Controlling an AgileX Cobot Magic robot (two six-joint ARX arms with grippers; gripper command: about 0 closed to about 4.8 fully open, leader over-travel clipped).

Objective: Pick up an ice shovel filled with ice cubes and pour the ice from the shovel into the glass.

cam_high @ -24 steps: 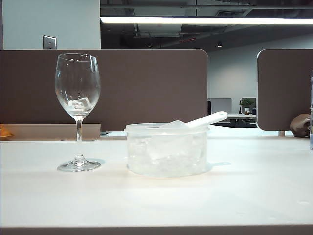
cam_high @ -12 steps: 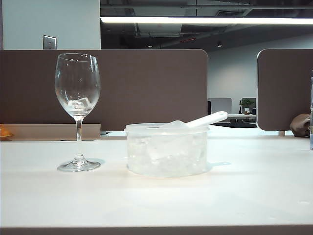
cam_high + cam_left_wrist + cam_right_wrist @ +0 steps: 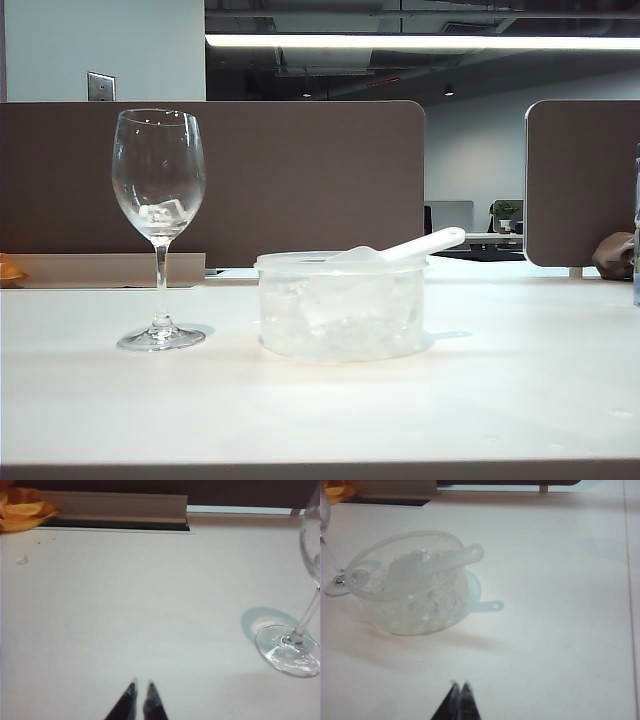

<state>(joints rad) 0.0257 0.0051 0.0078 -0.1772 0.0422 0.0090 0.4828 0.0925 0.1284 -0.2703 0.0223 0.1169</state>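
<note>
Both jaws clenched, empty: my left gripper (image 3: 141,686) near the glass (image 3: 295,630), my right gripper (image 3: 460,686) apart from the tub (image 3: 410,615). Shovel (image 3: 400,250) rests across the tub's rim, frame centre, over ice (image 3: 340,315).

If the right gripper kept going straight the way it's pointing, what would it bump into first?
Probably the clear tub of ice cubes, where the ice shovel rests. The right gripper, shut, points across bare table toward it. If it runs a bit to the side, it might slide past; depth is hard to judge.
</note>
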